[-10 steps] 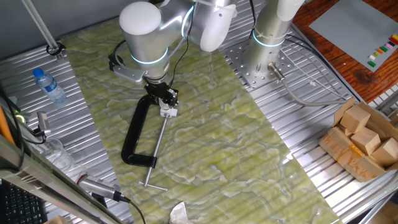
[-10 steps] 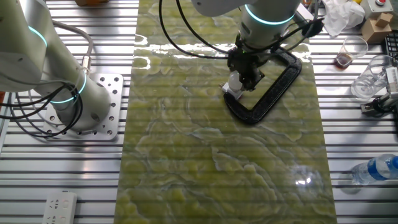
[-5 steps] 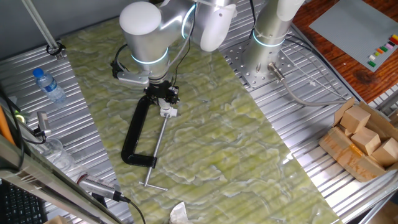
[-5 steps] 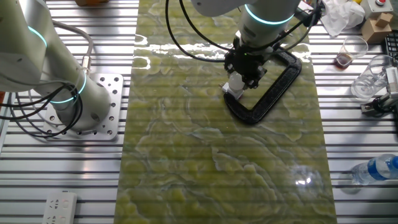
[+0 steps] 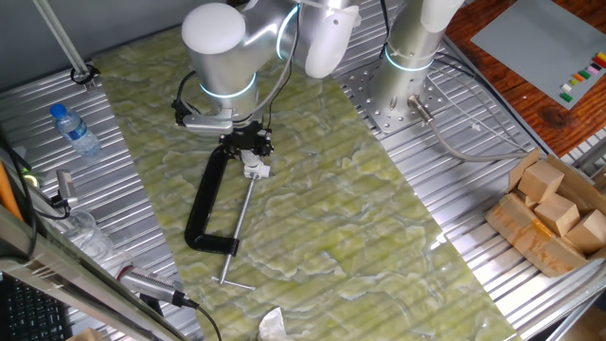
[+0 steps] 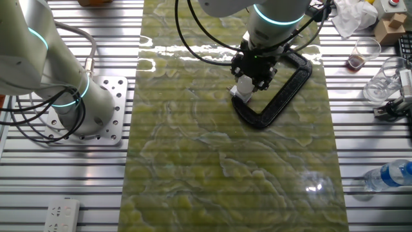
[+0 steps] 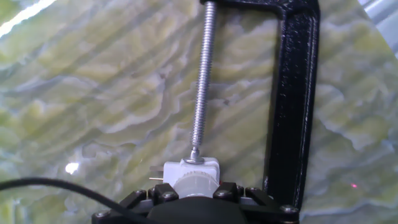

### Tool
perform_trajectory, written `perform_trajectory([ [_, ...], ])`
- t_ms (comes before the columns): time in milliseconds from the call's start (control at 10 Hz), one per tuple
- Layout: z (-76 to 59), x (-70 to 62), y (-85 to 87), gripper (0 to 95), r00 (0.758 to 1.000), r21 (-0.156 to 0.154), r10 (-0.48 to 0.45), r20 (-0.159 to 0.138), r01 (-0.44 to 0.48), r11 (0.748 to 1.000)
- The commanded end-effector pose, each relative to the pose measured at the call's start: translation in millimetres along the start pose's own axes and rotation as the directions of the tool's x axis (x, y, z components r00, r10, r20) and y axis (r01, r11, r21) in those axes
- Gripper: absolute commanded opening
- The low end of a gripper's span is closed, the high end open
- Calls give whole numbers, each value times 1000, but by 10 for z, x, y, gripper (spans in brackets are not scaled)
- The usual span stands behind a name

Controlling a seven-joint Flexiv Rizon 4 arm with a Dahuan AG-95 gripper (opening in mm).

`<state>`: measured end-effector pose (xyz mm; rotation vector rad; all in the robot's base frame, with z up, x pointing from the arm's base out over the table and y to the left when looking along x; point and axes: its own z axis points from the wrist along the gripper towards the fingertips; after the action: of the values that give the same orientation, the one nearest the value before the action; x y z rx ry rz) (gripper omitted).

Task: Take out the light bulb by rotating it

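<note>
The light bulb is a white frosted dome seated in a small white square socket. A black C-clamp pins the socket with its threaded screw. My gripper comes straight down on the bulb and is shut on it, black fingertips pressed against either side. In one fixed view the bulb shows below the gripper, above the socket. In the other fixed view the gripper sits over the white bulb at the clamp.
The clamp frame and its long screw lie on the green mat. A plastic bottle lies at the mat's left. A box of wooden blocks stands at the right. A second arm's base and a plastic cup flank the mat.
My wrist has turned about its vertical axis over the bulb; the grey side piece on the hand swung round. The gripper stayed above the socket, and the clamp has not moved.
</note>
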<state>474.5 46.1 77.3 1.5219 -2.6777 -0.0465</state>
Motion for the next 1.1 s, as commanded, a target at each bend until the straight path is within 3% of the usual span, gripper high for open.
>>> perform_trajectory([
  [100,-1,-1,3,0,1000,2,-4,-5,4,1000],
  [500,-5,-21,14,0,989,20,-141,-46,142,990],
  [1100,-4,-19,17,0,971,22,-235,-41,236,971],
])
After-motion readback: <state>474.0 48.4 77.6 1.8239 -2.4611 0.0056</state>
